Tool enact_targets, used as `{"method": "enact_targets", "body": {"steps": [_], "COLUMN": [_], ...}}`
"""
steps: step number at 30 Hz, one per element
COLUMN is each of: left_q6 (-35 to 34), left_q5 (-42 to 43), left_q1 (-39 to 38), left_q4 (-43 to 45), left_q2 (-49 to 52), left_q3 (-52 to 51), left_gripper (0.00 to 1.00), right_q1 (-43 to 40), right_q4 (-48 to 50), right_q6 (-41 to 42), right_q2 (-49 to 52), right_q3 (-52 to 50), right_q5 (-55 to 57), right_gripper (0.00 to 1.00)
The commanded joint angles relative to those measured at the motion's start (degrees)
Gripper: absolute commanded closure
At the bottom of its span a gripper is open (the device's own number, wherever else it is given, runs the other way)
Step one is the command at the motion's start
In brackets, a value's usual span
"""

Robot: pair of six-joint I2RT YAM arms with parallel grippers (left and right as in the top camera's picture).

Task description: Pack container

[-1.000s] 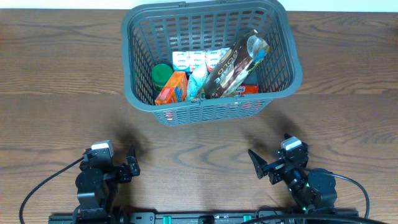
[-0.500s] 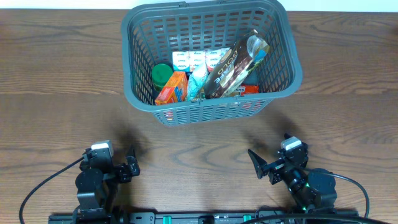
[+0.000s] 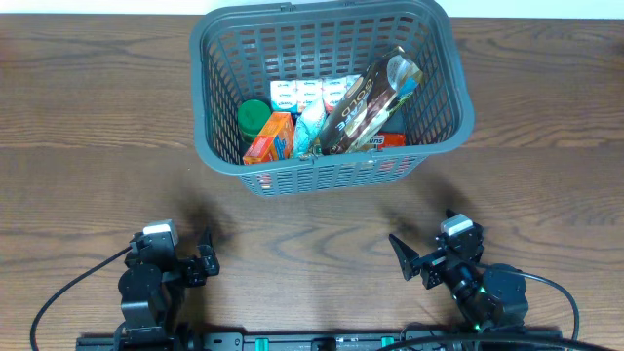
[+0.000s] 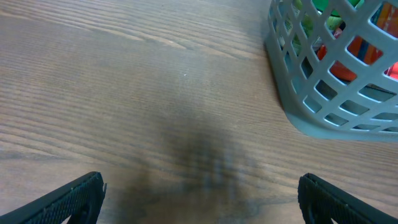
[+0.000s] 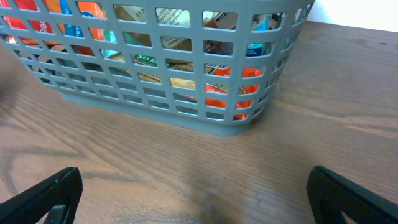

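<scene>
The dark grey slatted basket (image 3: 214, 146) stands at the table's far middle. It holds a brown snack bag (image 3: 366, 102), an orange box (image 3: 270, 137), a green-lidded jar (image 3: 253, 117), white packets (image 3: 307, 94) and a teal pack. The basket's corner shows in the left wrist view (image 4: 292, 106) and its front wall in the right wrist view (image 5: 155, 99). My left gripper (image 3: 200, 261) (image 4: 199, 202) is open and empty near the front edge, left. My right gripper (image 3: 417, 259) (image 5: 193, 199) is open and empty, front right.
Brown wooden table (image 3: 88, 117) all round the basket. A black rail (image 3: 312, 341) with cables runs along the front edge between the two arm bases.
</scene>
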Motion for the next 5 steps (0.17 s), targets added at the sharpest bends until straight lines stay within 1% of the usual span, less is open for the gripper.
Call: {"method": "enact_targets", "body": {"steps": [1,5], "left_q6": [0.76,0.76], "left_q5": [0.39,0.39], "left_q1": [0.39,0.39], "left_q4": [0.22,0.22], "left_q2": [-0.37,-0.37], "left_q3": [-0.57,-0.57], "left_gripper": [0.01,0.02], "right_q1": [0.42,0.42], "right_q4": [0.17,0.17], "right_q6": [0.96,0.96], "right_q2": [-0.52,-0.52], "right_q3": [-0.59,-0.59], "right_q5": [0.11,0.11], "right_gripper": [0.01,0.01]}}
